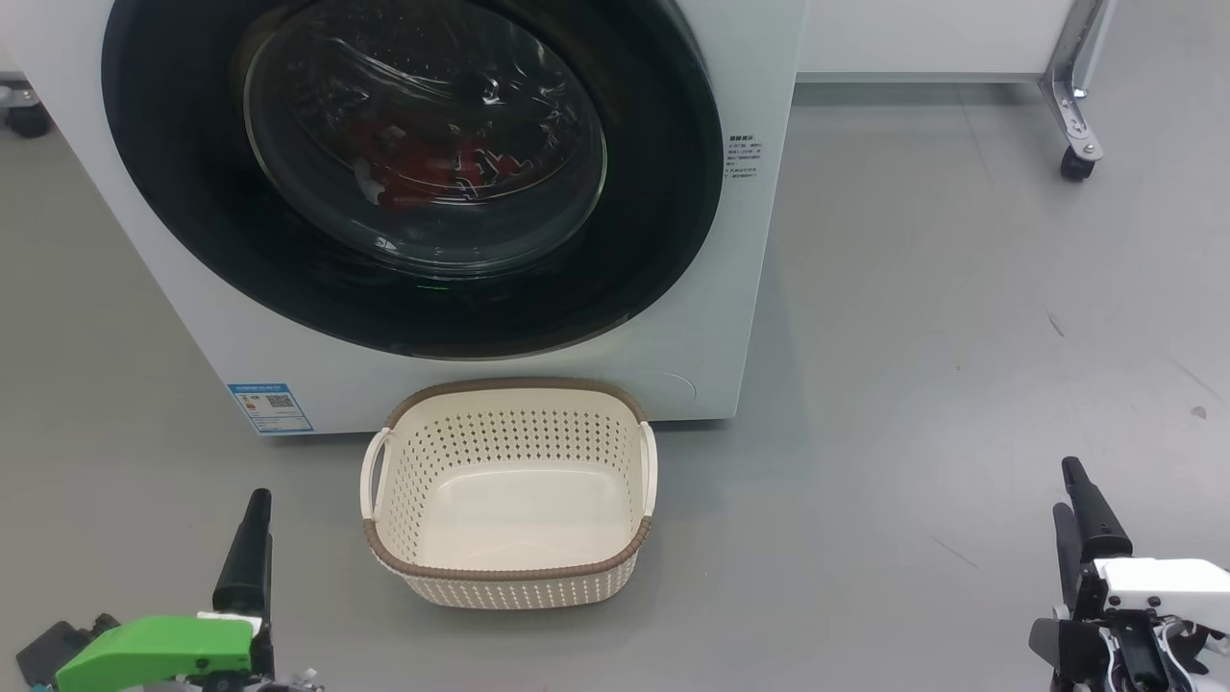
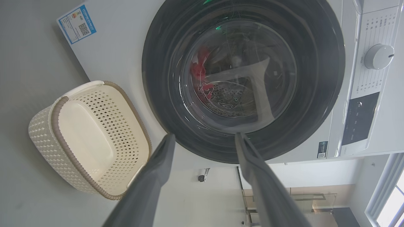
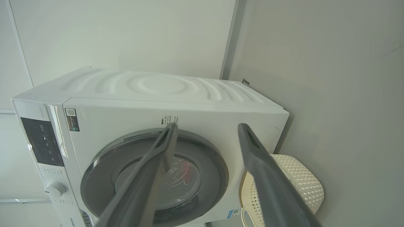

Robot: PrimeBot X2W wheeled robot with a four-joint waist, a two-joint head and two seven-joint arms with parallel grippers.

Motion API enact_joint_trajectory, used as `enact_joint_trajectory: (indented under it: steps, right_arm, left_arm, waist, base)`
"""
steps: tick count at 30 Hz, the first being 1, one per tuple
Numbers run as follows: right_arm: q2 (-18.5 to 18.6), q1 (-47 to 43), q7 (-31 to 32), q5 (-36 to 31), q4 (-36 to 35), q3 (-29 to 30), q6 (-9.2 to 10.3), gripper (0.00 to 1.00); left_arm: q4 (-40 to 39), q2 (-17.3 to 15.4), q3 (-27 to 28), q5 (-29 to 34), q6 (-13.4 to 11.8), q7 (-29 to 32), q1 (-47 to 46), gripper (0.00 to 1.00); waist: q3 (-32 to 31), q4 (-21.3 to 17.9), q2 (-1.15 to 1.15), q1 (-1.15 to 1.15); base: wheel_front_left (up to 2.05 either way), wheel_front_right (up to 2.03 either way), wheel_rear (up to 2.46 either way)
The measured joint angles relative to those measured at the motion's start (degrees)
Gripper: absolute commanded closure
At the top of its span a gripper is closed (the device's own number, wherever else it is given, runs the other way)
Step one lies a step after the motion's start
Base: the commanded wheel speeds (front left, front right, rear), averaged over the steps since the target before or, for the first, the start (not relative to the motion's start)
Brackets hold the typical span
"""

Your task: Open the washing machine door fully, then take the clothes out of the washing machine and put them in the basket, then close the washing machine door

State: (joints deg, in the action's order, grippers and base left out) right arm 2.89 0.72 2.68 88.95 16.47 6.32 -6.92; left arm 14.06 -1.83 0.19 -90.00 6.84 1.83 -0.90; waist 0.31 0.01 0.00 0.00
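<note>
Black gloss: the washing machine door (image 1: pixel 413 173) sits flush on the front of the washing machine (image 1: pixel 706 327). It is a shiny dark ring around a bulging clear bowl, nearly as wide as the machine's face.
Door state: shut, with nothing touching it.
Step in hand: the first one, opening the door. By my judgement it has not yet begun.
Clothes: the red clothes (image 1: pixel 423 168) lie low inside the washing machine and show through the glass. They are crumpled together, so single pieces cannot be told apart.
Basket: the basket (image 1: pixel 509 575) stands on the floor just in front of the washing machine, below the door. It has cream perforated walls, a brown woven-look rim and white side handles, and nothing is in it.
Left gripper: the left gripper (image 2: pixel 205 135) is well back from the washing machine, aimed at the door, with its fingers spread wide and holding nothing.
Right gripper: the right gripper (image 3: pixel 207 125) is also well back from the washing machine, released and grasping nothing.
Next move: one gripper likely has to reach the door's rim, find a hold there and swing the door fully out. A thin slot on the rim in the right wrist view may be the grip, but I cannot tell for sure.
Care: the basket stands close under the door's sweep.
</note>
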Motion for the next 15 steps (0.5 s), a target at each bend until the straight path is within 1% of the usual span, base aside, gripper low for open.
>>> enact_joint_trajectory:
  steps: [7,15]
  right_arm:
    - [1.47,0.05,-1.63,-4.44,-0.01,-1.42,0.00,0.00]
    - [3.13,0.37,-4.10,-9.98,0.03,-3.24,0.00,0.00]
  left_arm:
    - [-0.55,-1.54,-2.00,4.30,0.00,-1.99,-0.01,0.00]
    - [-0.94,-2.91,-4.32,10.83,0.00,-4.01,-0.02,0.00]
  waist:
    - [0.04,0.00,0.00,0.00]
    - [0.02,0.03,0.00,0.00]
  base:
    - [0.00,0.00,0.00]
    - [0.00,0.00,0.00]
